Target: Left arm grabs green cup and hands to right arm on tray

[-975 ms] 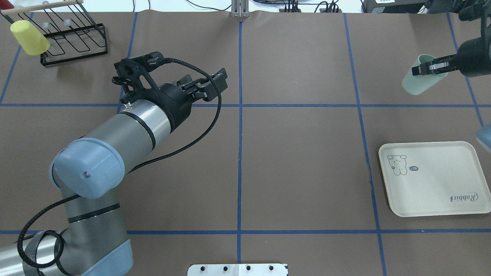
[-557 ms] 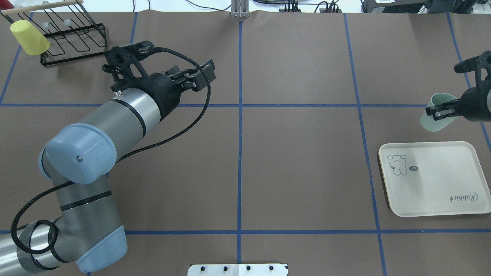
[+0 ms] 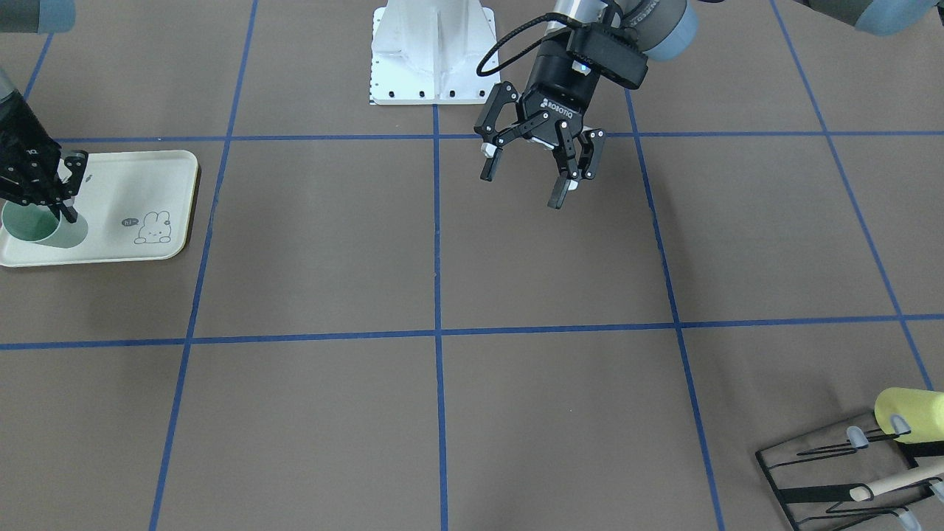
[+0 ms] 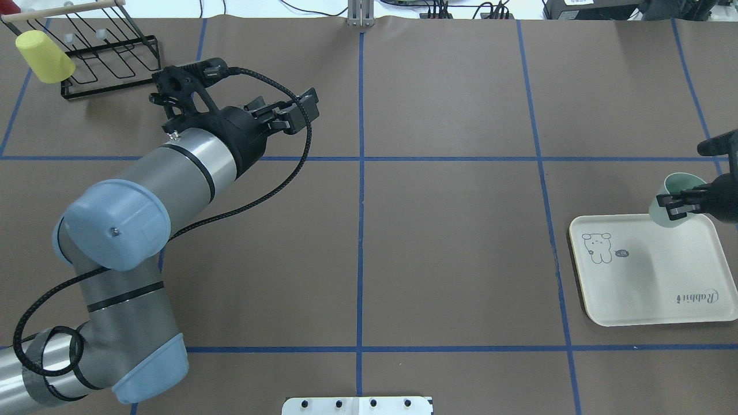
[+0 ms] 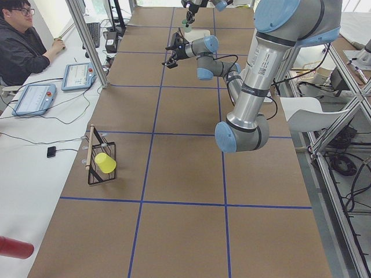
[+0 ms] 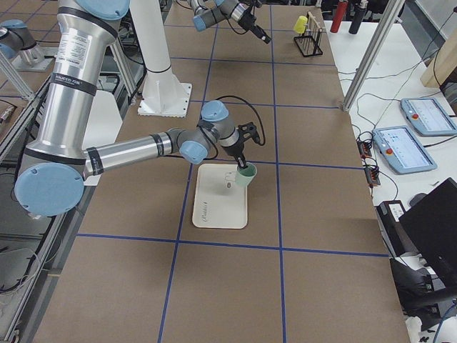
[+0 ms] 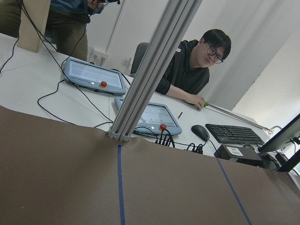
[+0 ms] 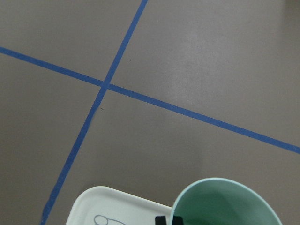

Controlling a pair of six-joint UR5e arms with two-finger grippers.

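The green cup (image 4: 674, 190) is held by its rim in my right gripper (image 4: 670, 206), which is shut on it. The cup hangs slightly tilted over the far corner of the cream tray (image 4: 651, 288). It also shows in the front view (image 3: 46, 230), over the tray (image 3: 133, 177) and held by the right gripper (image 3: 63, 210), and in the right wrist view (image 8: 225, 201). I cannot tell whether the cup touches the tray. My left gripper (image 4: 301, 112) is open and empty, high over the table's left half, far from the cup. It also shows in the front view (image 3: 521, 188).
A pale yellow cup (image 4: 43, 56) hangs on a black wire rack (image 4: 109, 52) at the far left corner. Blue tape lines grid the brown table. The robot's white base plate (image 3: 431, 66) stands at the near middle edge. An operator (image 7: 197, 65) sits beyond the far edge.
My right gripper has carried the green cup back toward the robot, from the far right down to the tray's far edge. My left arm has moved a little forward and to the left, still open.
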